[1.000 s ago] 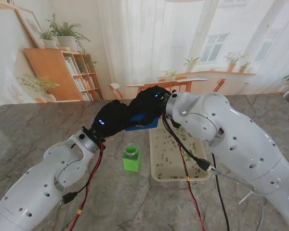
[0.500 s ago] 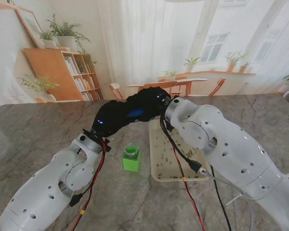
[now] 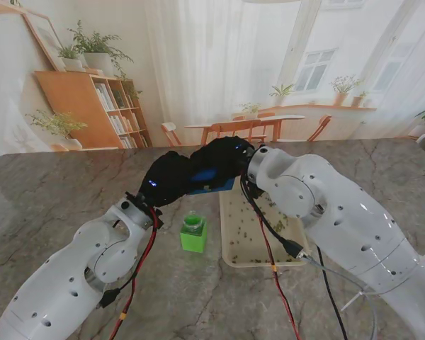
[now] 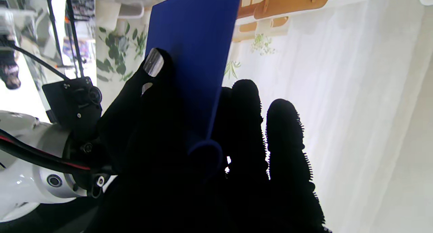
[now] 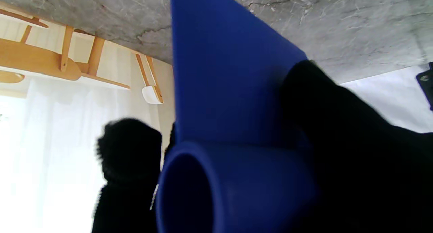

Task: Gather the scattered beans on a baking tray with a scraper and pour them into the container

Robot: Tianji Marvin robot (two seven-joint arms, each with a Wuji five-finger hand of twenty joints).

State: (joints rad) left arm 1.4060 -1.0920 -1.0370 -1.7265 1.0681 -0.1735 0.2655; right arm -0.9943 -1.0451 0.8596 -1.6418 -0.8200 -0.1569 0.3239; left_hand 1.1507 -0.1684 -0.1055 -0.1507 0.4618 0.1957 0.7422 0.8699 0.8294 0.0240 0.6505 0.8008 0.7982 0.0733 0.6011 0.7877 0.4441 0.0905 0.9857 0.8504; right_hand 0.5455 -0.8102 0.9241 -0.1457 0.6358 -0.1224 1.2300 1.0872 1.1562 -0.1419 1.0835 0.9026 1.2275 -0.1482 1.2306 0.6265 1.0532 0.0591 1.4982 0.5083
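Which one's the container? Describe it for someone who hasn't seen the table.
On the marble table, find the pale baking tray scattered with beans. The container stands just left of it, apart from the tray: a small bright-green cup, the only green thing on the table.

free: table left of container (image 3: 193,233) | blocked: tray's (image 3: 229,256) far end — hands overhead, apparently
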